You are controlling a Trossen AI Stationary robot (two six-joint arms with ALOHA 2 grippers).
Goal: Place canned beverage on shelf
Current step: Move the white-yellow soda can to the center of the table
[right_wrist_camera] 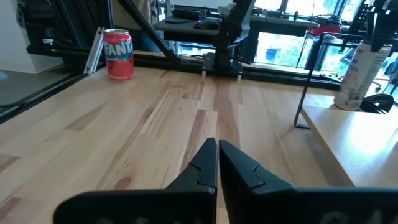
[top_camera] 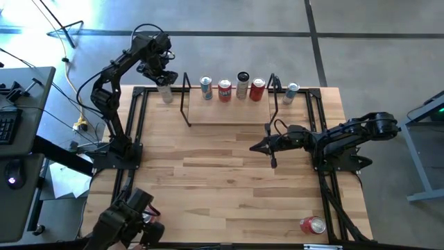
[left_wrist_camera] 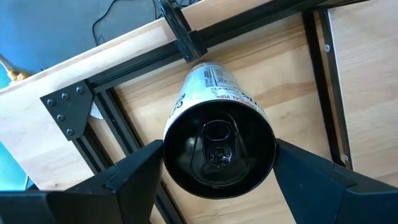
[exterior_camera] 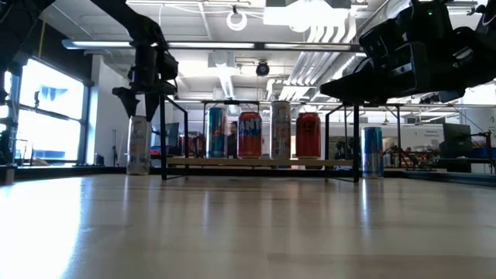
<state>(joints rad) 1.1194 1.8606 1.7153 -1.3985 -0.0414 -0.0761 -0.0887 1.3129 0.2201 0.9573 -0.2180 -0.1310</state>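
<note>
A silver can (top_camera: 165, 92) stands upright on the table just left of the shelf (top_camera: 229, 111). It also shows in the left wrist view (left_wrist_camera: 219, 146) and the low view (exterior_camera: 138, 145). My left gripper (top_camera: 161, 71) hangs over it, pointing down and open, with one finger on each side of the can's top. Several cans (top_camera: 224, 90) stand in a row on the shelf plank. My right gripper (top_camera: 253, 147) is shut and empty, level over the table just in front of the shelf's right end, and it shows in the right wrist view (right_wrist_camera: 217, 146). My left gripper comes from above, and its fingers (left_wrist_camera: 134, 171) stand at the two sides of the silver can's top rim (left_wrist_camera: 171, 134). I cannot tell whether they touch it. The can stands upright on the table.
A blue and silver can (top_camera: 291, 92) stands on the table right of the shelf. A red can (top_camera: 312, 224) is near the front right corner. A red Fanta can (right_wrist_camera: 119, 54) stands by the black frame. Black frame rails (top_camera: 139, 125) line the table's edges.
</note>
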